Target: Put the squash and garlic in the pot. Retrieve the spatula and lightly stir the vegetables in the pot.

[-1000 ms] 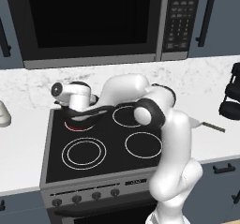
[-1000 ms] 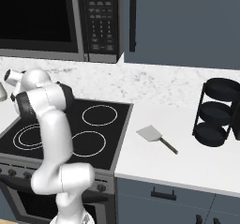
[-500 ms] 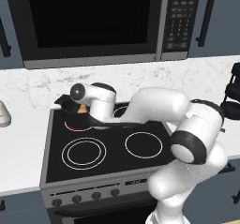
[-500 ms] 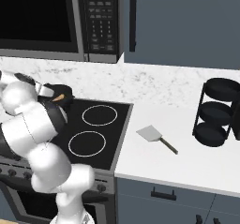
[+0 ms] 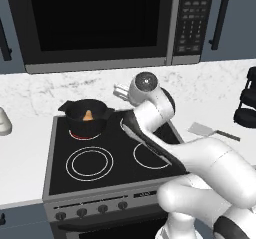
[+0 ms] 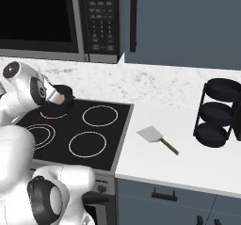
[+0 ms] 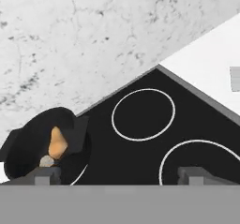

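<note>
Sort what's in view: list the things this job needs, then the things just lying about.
Needed:
- pot on the stove's back left burner
- squash inside the pot
- garlic inside the pot
- spatula on the counter right of the stove

Lying about:
- microwave
- black tiered rack

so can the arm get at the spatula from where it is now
Probably yes. The spatula lies alone on the white counter right of the stove, nothing on or beside it, and the end effector is open and empty, though it must swing across from the pot.
</note>
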Controlling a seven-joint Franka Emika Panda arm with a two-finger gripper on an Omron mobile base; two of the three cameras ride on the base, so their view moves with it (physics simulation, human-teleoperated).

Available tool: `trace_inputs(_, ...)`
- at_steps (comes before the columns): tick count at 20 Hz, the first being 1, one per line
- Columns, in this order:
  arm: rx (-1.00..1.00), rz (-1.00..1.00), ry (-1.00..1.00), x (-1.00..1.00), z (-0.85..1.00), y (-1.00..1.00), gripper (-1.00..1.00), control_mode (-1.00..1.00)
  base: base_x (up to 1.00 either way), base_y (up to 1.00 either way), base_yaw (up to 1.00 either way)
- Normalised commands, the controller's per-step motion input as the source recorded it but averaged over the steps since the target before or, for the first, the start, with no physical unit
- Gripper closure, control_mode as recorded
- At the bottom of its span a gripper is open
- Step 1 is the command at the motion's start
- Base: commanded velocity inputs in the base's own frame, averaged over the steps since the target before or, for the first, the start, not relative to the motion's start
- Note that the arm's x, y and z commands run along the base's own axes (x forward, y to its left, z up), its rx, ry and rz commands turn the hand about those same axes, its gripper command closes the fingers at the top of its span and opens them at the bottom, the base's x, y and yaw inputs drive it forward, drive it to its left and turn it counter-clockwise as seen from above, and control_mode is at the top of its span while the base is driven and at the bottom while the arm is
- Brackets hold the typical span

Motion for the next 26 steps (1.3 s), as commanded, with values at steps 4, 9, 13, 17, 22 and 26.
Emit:
trace_inputs(4,0.47,-0.19,0.31,-0.66,0.13,-1.00,-1.00,-1.00,0.00,0.00,0.00)
trace_inputs(9,0.43,-0.26,0.26,-0.62,-0.06,-1.00,-1.00,-1.00,0.00,0.00,0.00)
trace_inputs(13,0.38,-0.38,0.30,-0.21,-0.14,-1.00,-1.00,-1.00,0.00,0.00,0.00)
trace_inputs(17,0.35,-0.42,0.30,-0.01,-0.14,-1.00,-1.00,-1.00,0.00,0.00,0.00)
trace_inputs(22,0.27,-0.42,0.25,0.10,-0.19,-1.00,-1.00,-1.00,0.00,0.00,0.00)
trace_inputs(26,0.25,-0.37,0.25,0.27,-0.42,-1.00,-1.00,-1.00,0.00,0.00,0.00)
